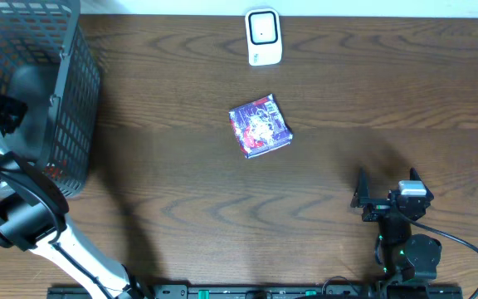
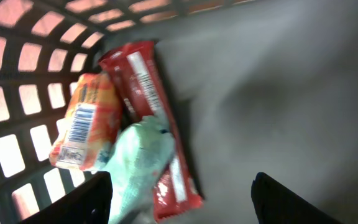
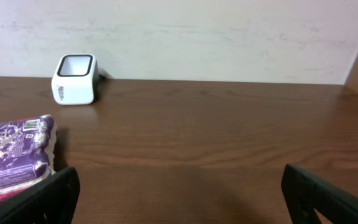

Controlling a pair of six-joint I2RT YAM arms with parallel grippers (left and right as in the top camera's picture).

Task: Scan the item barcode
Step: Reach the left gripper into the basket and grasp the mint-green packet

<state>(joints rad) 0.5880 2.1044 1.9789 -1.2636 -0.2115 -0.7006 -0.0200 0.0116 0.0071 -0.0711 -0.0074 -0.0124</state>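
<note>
Overhead, scanner: the white scanner [image 1: 264, 36] is set at the far edge of the table [image 1: 181, 208], centre.
Overhead, loose item: a purple packet [image 1: 260, 126] is laid flat mid-table, near the scanner but apart from it.
Overhead, basket: a mesh basket [image 1: 73, 116] is placed far left; the left arm [image 1: 23, 212] is reached into it.
Overhead, right gripper [image 1: 387, 176]: parked near right, well apart from the packet.
Left wrist, contents: a red packet [image 2: 148, 112], an orange packet [image 2: 86, 121] with its barcode [image 2: 79, 124] exposed, and a pale green packet [image 2: 138, 162] are heaped on the left of the basket floor.
Left wrist, left gripper [image 2: 188, 202]: fingers spread, nothing held, hung over the heap.
Right wrist, right gripper: fingers spread wide, empty; the purple packet is seen near left, the scanner far left.
Step in hand: judged as picking an item from the basket.
Next move: descent onto one packet, closure, then its barcode is to be faced to the scanner.
</note>
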